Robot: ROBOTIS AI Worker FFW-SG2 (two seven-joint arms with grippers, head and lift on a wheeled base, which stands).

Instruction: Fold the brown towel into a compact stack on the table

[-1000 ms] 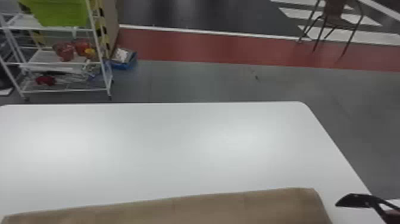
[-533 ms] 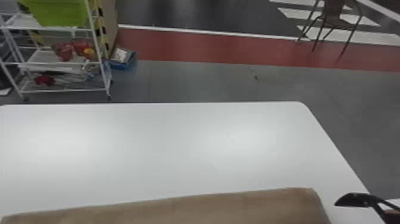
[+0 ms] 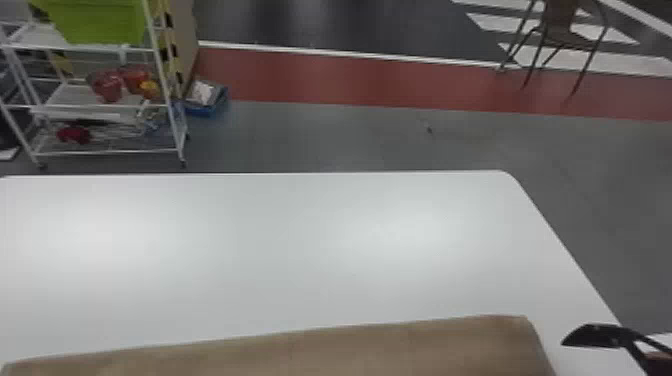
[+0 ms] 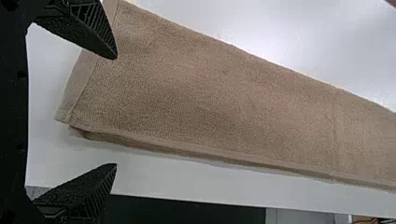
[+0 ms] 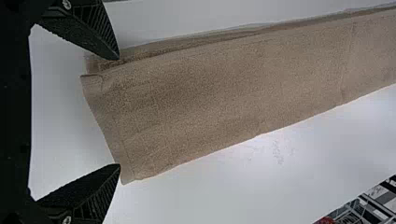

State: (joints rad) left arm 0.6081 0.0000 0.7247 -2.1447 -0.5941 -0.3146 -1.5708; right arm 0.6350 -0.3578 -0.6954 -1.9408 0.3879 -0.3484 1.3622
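The brown towel (image 3: pixel 300 350) lies as a long folded strip along the near part of the white table (image 3: pixel 280 260). At its right end, beside the towel's corner, part of my right gripper (image 3: pixel 595 336) comes in from the right edge. In the right wrist view that gripper (image 5: pixel 119 112) is open, its fingers spread around the towel's hemmed end (image 5: pixel 105 116) without holding it. My left gripper (image 4: pixel 116 111) stands open at the other end of the towel (image 4: pixel 210 98), one finger over the cloth and the other over bare table near the edge.
Beyond the table's far edge, a white shelf rack (image 3: pixel 105 105) with a green bin (image 3: pixel 100 22) stands at the left. A blue box (image 3: pixel 206 100) sits on the floor beside it. A brown chair (image 3: pixel 560 30) stands far back at the right.
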